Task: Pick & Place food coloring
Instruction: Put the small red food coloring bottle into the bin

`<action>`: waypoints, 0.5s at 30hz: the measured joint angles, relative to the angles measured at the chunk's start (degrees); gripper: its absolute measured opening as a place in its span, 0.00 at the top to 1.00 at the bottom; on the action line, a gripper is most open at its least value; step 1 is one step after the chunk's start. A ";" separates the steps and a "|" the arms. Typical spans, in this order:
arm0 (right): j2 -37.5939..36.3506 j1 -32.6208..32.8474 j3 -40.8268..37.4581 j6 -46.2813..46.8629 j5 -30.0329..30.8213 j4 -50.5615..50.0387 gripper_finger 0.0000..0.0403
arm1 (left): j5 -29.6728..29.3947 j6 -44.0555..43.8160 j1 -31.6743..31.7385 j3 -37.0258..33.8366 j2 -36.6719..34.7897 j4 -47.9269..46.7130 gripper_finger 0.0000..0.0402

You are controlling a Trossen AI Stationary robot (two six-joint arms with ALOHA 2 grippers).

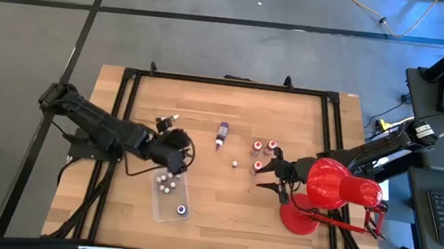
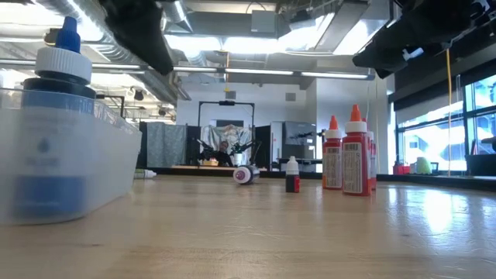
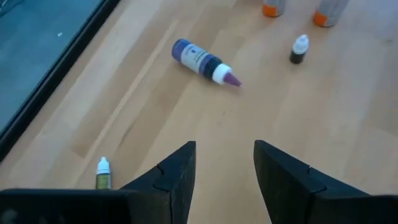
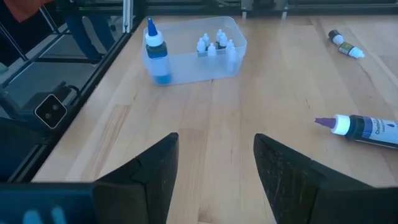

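My left gripper [image 3: 224, 180] hangs open and empty over the tray [image 1: 167, 203], where some bottles already sit; my right gripper [image 4: 214, 177], also open, waits near the red bottles [image 1: 264, 147]. The purple bottle [image 1: 222, 133] lies mid-table on its side: light, rigid, slick plastic that may roll, so I'd pinch across its body

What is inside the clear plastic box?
Inside the clear tray stands a blue-capped bottle at one end and a huddle of tiny white-capped bottles at the other. The left gripper covers part of it from above.
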 joint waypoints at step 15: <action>0.15 0.00 0.00 -1.34 0.00 1.61 0.48 | 15.45 24.39 8.21 -0.02 4.20 24.79 0.61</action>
